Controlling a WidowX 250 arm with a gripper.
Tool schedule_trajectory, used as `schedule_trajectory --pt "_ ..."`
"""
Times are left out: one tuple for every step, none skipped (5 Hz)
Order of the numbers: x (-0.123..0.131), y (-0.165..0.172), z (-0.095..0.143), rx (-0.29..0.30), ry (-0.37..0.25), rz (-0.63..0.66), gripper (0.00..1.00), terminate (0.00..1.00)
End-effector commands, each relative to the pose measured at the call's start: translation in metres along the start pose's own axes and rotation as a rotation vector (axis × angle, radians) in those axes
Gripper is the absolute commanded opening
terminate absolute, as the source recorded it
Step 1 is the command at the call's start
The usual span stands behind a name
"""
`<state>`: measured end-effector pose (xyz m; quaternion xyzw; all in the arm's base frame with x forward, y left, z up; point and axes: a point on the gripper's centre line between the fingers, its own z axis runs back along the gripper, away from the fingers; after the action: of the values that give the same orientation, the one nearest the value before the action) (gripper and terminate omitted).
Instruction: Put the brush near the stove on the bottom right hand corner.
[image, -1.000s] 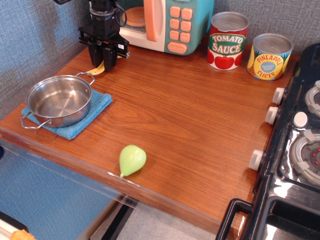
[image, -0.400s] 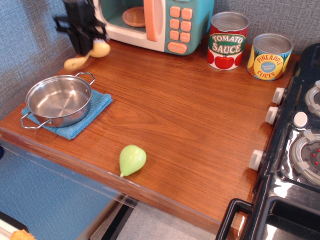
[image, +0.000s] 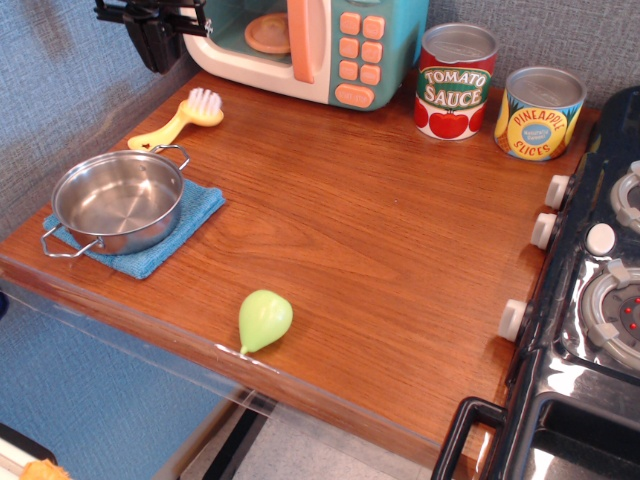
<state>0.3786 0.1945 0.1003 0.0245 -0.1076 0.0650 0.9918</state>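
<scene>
The yellow brush (image: 178, 121) with its white bristle head lies flat on the wooden table at the back left, just behind the pot, handle pointing left. My gripper (image: 156, 45) hangs empty above and behind it at the top left, clear of the table. Its dark fingers merge into one shape, shut together. The black stove (image: 590, 320) with white knobs (image: 512, 319) fills the right edge, far from the brush.
A steel pot (image: 118, 200) sits on a blue cloth (image: 190, 215) at the left. A green pear (image: 264, 319) lies near the front edge. A teal-and-cream microwave (image: 310, 45), a tomato sauce can (image: 455, 82) and a pineapple can (image: 538, 113) line the back.
The gripper rose from the table and moved left and back. The brush shifted left with it, briefly lifted, and now lies free on the table.
</scene>
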Motion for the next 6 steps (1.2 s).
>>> schedule_trajectory --pt "-0.007 -0.001 0.037 0.003 -0.067 -0.070 1.00 0.00" --pt "-0.007 0.014 0.023 0.009 -0.036 -0.083 1.00 0.00" --pt "-0.001 0.023 0.005 0.021 -0.005 -0.092 1.00 0.00" --pt "0.008 0.022 -0.021 0.049 0.048 -0.113 1.00 0.00" --pt "0.011 0.017 -0.043 0.062 0.098 -0.140 1.00 0.00" --pt "0.010 0.006 -0.059 0.068 0.132 -0.167 1.00 0.00"
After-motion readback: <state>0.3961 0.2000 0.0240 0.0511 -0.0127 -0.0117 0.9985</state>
